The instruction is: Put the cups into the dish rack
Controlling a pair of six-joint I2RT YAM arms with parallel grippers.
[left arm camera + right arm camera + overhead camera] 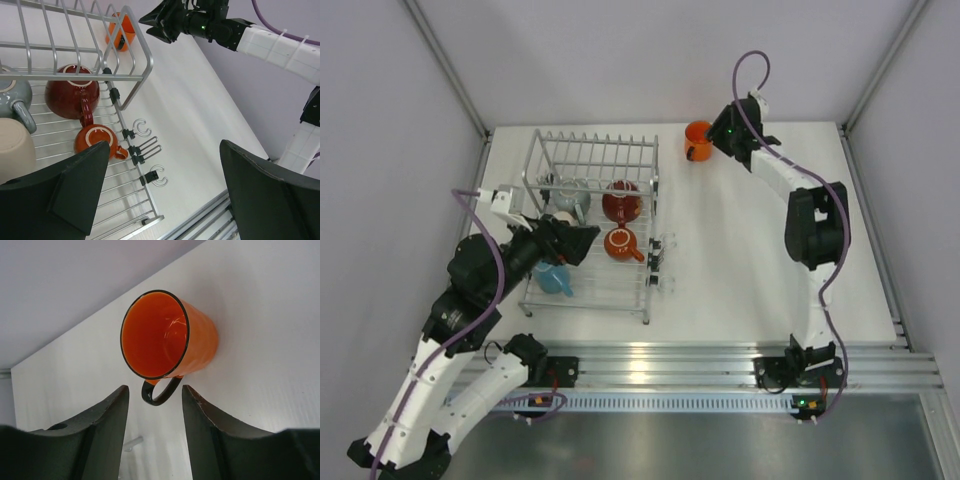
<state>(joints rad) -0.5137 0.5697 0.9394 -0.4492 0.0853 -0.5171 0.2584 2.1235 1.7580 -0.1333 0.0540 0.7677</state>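
The bright orange mug [698, 140] with a black handle stands on the table at the far side, right of the dish rack [651, 200]. My right gripper [718, 138] is open, and its fingers [107, 415] are still short of the mug. In the rack lie a red mug [622, 201], a dark red-orange mug [620, 243], a grey mug [570, 196] and a light blue mug [555, 279]. My left gripper [582, 243] is open and empty above the rack. The left wrist view shows a beige cup [15, 147] at its left edge.
Wire hooks [662, 258] stick out from the rack's right side. White walls enclose the table on the left, far and right sides. A metal rail [720, 362] runs along the near edge. The right arm [260, 40] reaches across the far side.
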